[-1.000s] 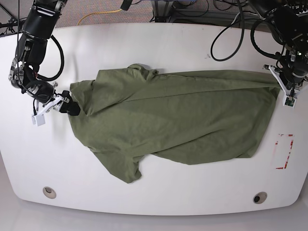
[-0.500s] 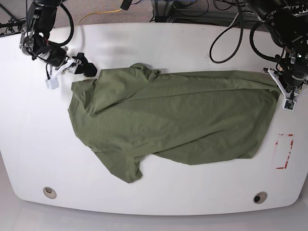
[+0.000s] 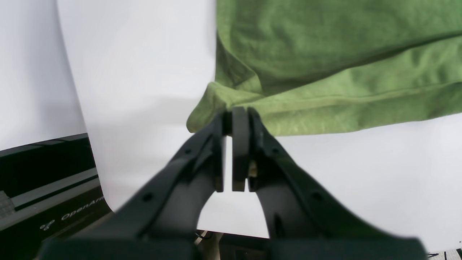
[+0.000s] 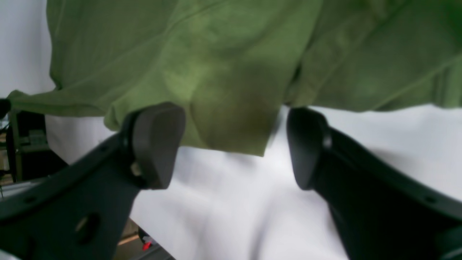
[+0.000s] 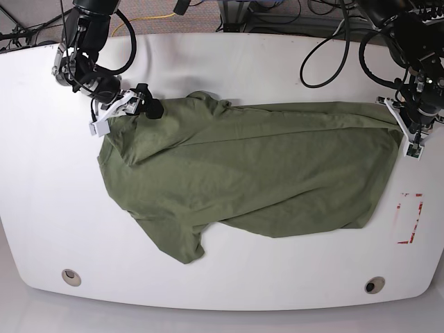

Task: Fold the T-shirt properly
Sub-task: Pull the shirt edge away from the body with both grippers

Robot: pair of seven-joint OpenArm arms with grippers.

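A wide white tabletop with rounded corners fills the base view. Spread across its middle lies a large plain olive-green short-sleeved T-shirt of thin wrinkly fabric, partly folded, with one sleeve pointing toward the near left and a long fold line running along its far side. At the far right corner of the shirt, the left arm's black claw is pinched together on a bunched corner of the green fabric. At the far left, just beside the shirt's collar end, the right arm's black claw hovers with its two pads spread wide, a flap of the shirt's edge lying between and beyond them, gripping nothing.
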